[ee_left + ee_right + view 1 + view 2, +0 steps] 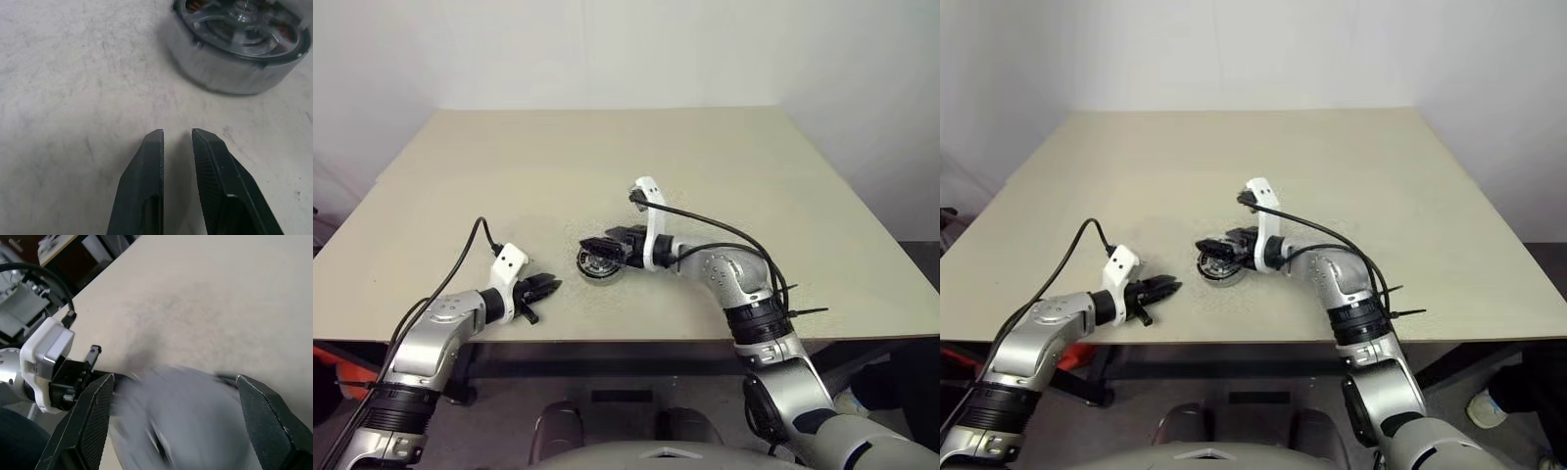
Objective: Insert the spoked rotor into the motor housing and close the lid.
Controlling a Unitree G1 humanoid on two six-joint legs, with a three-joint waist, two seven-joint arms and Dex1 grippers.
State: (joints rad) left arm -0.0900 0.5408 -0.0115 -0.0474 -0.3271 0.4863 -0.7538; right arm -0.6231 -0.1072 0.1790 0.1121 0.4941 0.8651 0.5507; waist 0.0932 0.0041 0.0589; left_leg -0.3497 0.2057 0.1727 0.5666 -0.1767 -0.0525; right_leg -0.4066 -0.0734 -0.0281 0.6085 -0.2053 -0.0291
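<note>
The motor housing (600, 266) sits near the table's front edge, a grey cup with copper windings. The shiny spoked rotor (244, 36) lies inside the housing (230, 73). Just above it, my right gripper (595, 247) points left with its jaws spread wide. In the right wrist view a blurred, dull grey round thing, the lid (186, 421), spans the gap between the fingers of that gripper (174, 377). My left gripper (546, 287) rests low over the table, left of the housing and a short way off. Its fingers (146, 166) stand a narrow gap apart with nothing between them.
The beige table (705, 166) stretches far behind and to both sides of the housing. Its front edge (636, 341) runs close below both grippers. Black cables (705, 220) loop off both wrists.
</note>
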